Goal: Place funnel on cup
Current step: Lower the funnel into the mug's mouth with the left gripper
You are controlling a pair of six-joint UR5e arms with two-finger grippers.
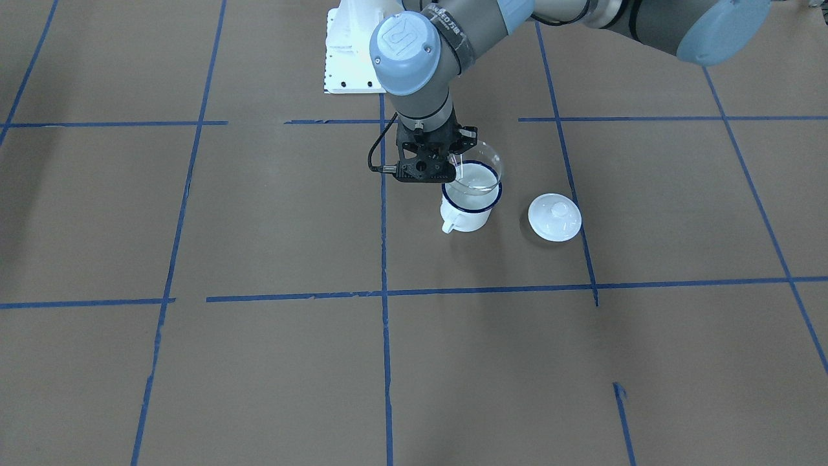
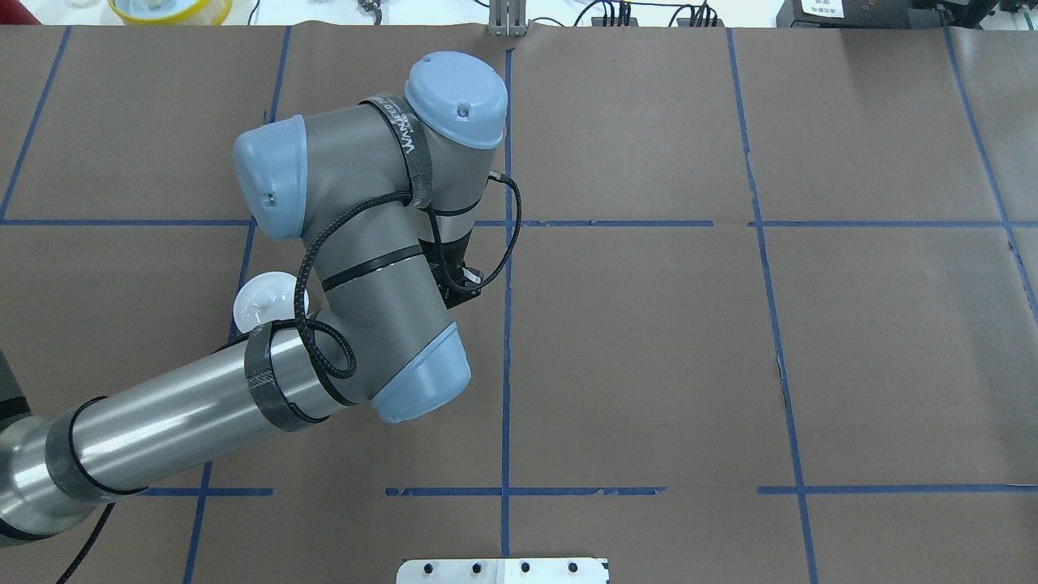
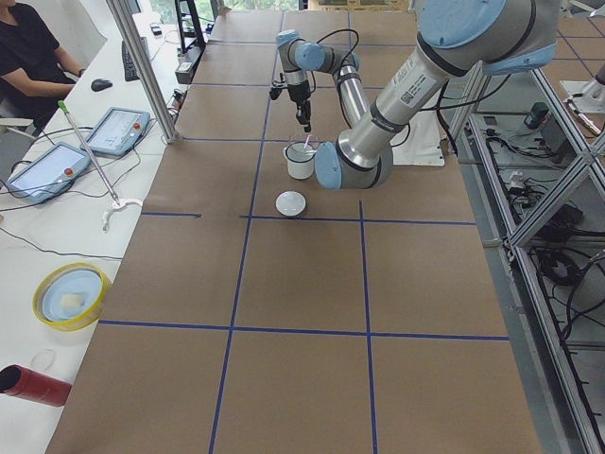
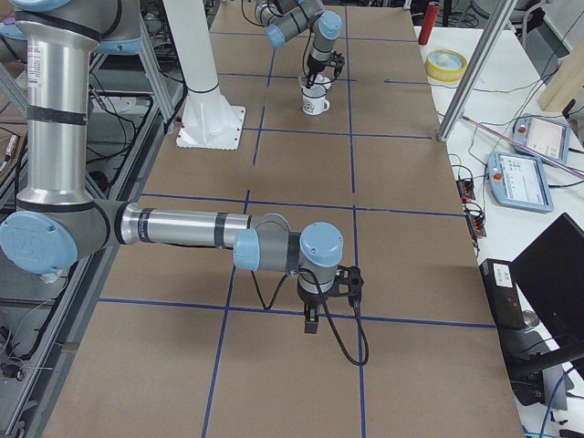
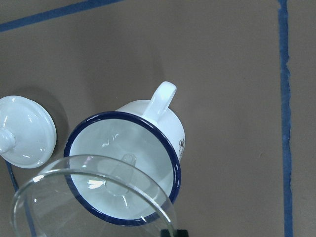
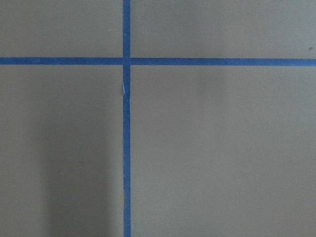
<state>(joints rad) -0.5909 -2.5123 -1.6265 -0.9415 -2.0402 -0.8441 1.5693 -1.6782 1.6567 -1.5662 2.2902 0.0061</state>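
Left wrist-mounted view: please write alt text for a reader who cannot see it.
A clear funnel overlaps the mouth of a white cup with a dark blue rim, seen from above. A round white lid lies on the brown table at the left edge.

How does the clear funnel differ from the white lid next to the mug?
The funnel is transparent; the lid is opaque white. The funnel is held over the mug by the left gripper; the lid lies on the table beside it. Both are round.
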